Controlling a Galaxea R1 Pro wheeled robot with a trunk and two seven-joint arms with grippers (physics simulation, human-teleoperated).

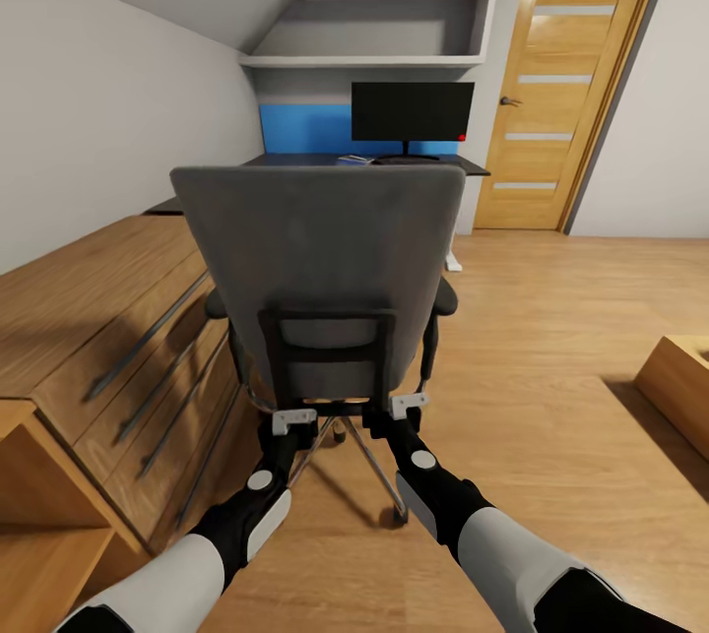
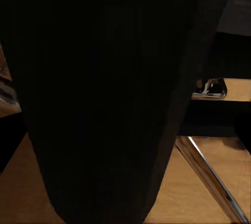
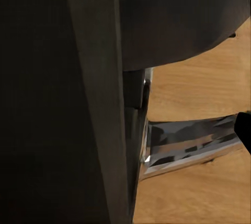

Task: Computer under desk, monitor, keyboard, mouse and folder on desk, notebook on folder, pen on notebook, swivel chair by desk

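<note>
Both arms reach forward and slightly inward from the bottom of the head view, forearms white, wrists black. The left gripper (image 1: 292,419) and the right gripper (image 1: 407,407) sit at the lower rear of the swivel chair (image 1: 320,259), against the black frame under its backrest; whether either pincer is closed on that frame or merely pressed to it, I cannot tell, as the fingertips are hidden. Just below the grippers a chrome leg of the chair's base (image 3: 193,148) runs out over the wood floor (image 1: 551,387). To the left gripper's side stands a low wooden cabinet (image 1: 108,318). Beyond the chair, ahead of both grippers, the desk (image 1: 463,163) carries the monitor (image 1: 413,111), with a door (image 1: 571,82) further right
</note>
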